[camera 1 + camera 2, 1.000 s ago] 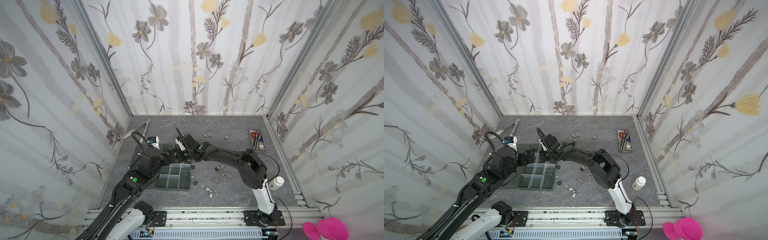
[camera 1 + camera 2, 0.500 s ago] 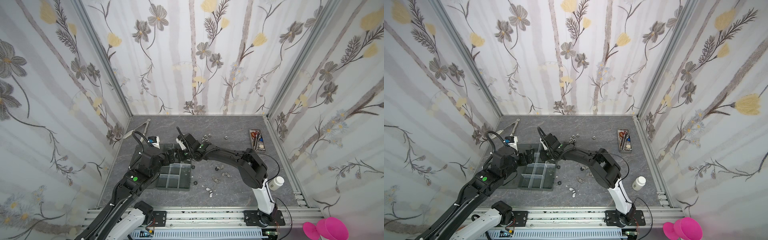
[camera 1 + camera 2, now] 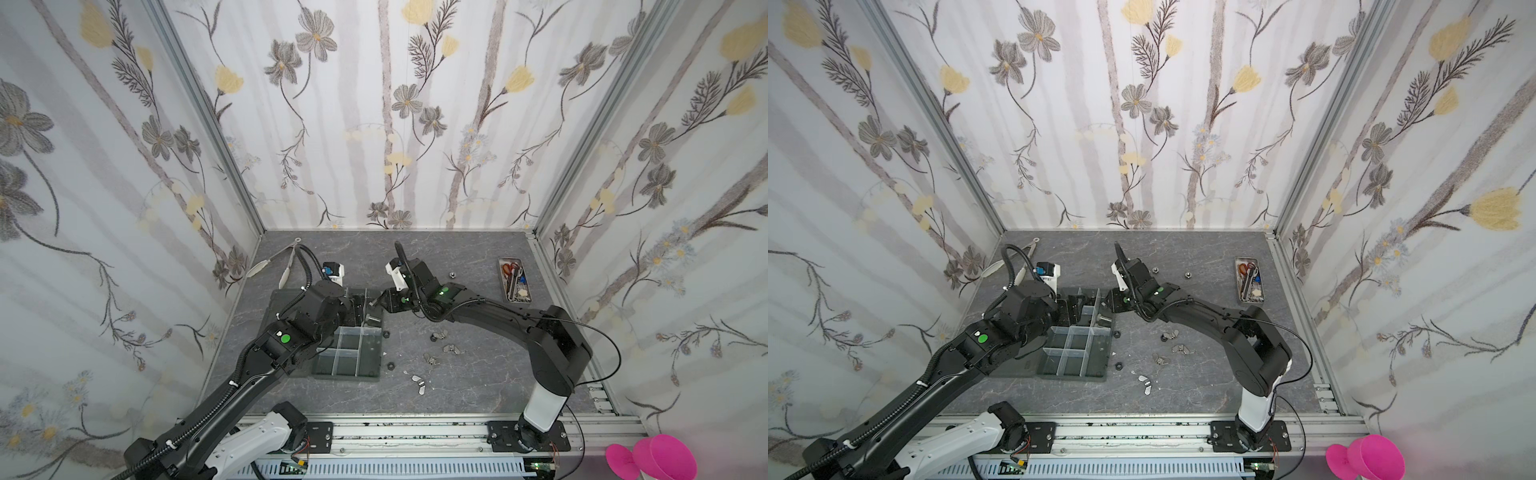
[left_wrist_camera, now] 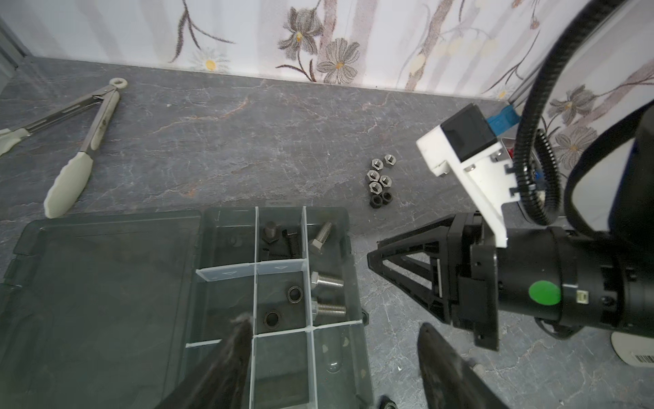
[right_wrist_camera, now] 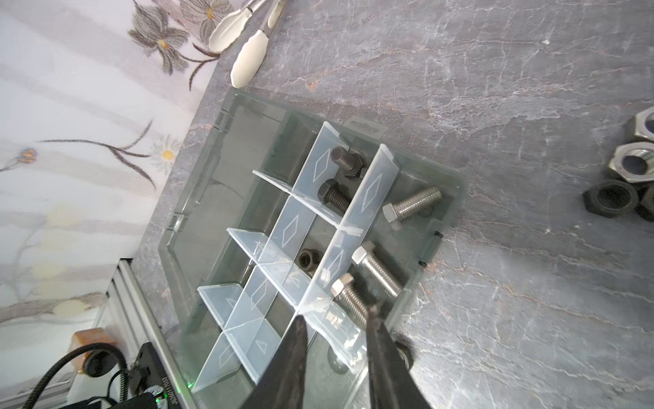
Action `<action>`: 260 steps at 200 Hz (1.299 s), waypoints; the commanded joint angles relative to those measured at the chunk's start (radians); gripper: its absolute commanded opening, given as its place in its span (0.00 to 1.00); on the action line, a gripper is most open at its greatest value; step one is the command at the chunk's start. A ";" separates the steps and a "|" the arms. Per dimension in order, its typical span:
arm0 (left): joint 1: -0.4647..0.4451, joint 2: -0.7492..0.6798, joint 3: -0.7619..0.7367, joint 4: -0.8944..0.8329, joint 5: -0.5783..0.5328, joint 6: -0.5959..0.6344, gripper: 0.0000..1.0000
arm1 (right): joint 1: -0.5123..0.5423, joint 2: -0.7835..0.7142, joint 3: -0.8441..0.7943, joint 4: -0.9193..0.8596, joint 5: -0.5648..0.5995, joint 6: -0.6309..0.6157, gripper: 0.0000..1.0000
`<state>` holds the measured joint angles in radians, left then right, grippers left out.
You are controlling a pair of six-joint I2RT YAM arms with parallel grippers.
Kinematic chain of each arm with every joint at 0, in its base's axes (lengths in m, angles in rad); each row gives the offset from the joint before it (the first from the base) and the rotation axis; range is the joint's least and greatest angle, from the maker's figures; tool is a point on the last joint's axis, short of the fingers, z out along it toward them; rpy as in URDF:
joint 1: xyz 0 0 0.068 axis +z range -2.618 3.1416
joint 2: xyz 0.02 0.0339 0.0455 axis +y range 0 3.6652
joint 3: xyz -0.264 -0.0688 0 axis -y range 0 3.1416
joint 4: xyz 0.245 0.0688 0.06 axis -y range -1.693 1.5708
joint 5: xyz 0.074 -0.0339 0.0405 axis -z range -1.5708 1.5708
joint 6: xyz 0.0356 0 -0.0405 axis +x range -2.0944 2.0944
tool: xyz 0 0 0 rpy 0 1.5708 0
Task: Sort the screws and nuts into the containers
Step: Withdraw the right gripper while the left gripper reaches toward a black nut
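Note:
The containers are cells of a dark grey organiser tray (image 3: 345, 376), shown in both top views. Silver screws (image 4: 327, 282) lie in one long edge cell, black screws (image 4: 270, 233) lie in a far cell and black nuts (image 4: 294, 294) in a middle one. My left gripper (image 4: 334, 336) hangs open over the tray's far cells with nothing between its fingers. My right gripper (image 5: 334, 318) is open a little above the cell with the silver screws (image 5: 377, 269), holding nothing. More nuts (image 4: 380, 177) cluster on the table beyond the tray, and wing nuts (image 3: 452, 349) lie to its right.
Metal tongs (image 3: 274, 262) lie at the back left. A narrow metal tray of scissors (image 3: 514, 279) stands at the back right. Two loose black nuts (image 3: 390, 365) sit just outside the organiser's right wall. The two grippers are close together over the tray's far right corner.
My right gripper has gone from shut to slightly open over the silver-screw cell. My left gripper's jaws have narrowed somewhat. Both arms have clearly shifted to the right.

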<state>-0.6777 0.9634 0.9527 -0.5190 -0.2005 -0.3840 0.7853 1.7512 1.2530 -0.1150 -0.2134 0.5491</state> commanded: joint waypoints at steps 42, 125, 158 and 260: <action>-0.130 0.161 0.094 -0.032 -0.091 -0.066 0.61 | -0.111 -0.228 -0.239 0.097 0.011 0.017 0.30; -0.286 0.413 0.167 -0.059 -0.135 -0.145 0.57 | -0.303 -0.430 -0.477 0.139 -0.029 0.034 0.36; -0.319 0.494 0.185 -0.052 -0.124 -0.159 0.63 | -0.356 -0.473 -0.550 0.155 -0.060 0.033 0.36; -0.362 0.738 0.272 -0.073 -0.133 -0.185 0.68 | -0.430 -0.530 -0.651 0.189 -0.115 0.026 0.36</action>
<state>-1.0397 1.6604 1.2057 -0.5674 -0.3115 -0.5327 0.3656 1.2335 0.6178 0.0296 -0.3061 0.5751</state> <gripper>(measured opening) 0.678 0.364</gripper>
